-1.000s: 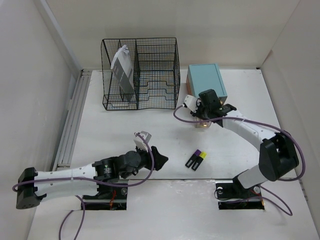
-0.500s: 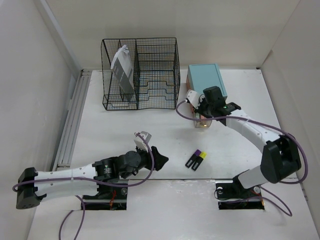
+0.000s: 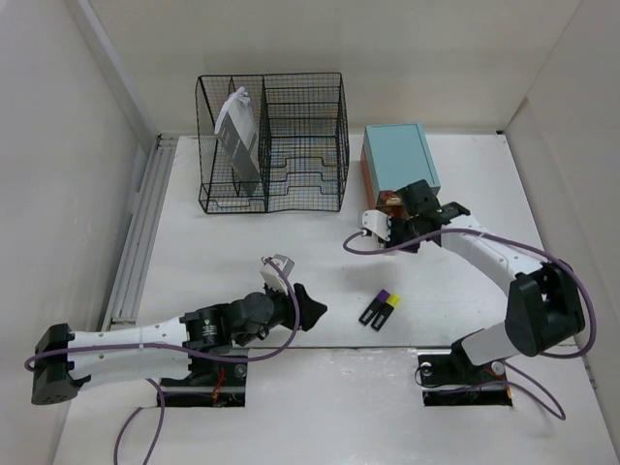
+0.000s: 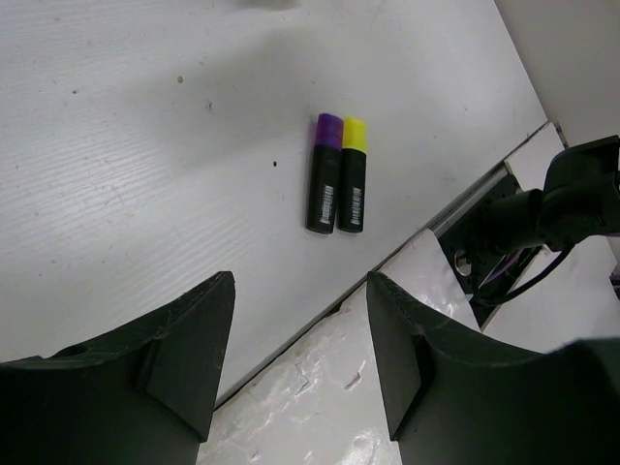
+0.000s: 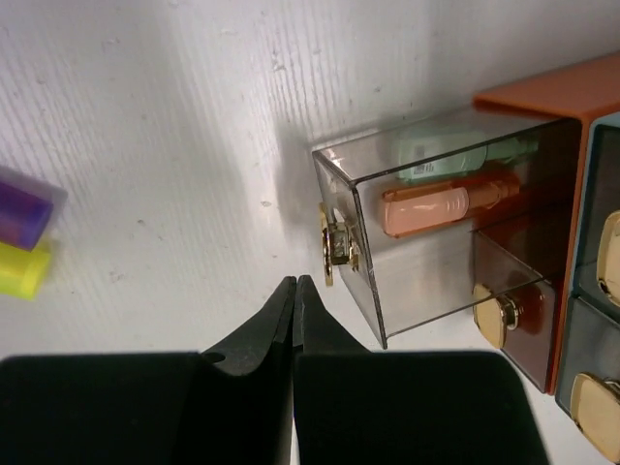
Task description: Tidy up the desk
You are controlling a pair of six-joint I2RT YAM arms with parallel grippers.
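though faintly speckled, the desk [image 3: 223,254] looks matte white.

Bright, even overhead light with soft, faint shadows

Three views for you: one fixed overhead, one on each wrist.
Your top camera sits above and behind the arms and looks down and forward over the whole counter [image 3: 242,242] from far off. Your left wrist camera looks slantwise down past the left hand [image 4: 300,291] toward the pair of highlighters [image 4: 337,172], at middling range. Your right wrist camera looks down past the right hand [image 5: 294,286], very near the clear drawer [image 5: 426,223]. All three views share the highlighters.
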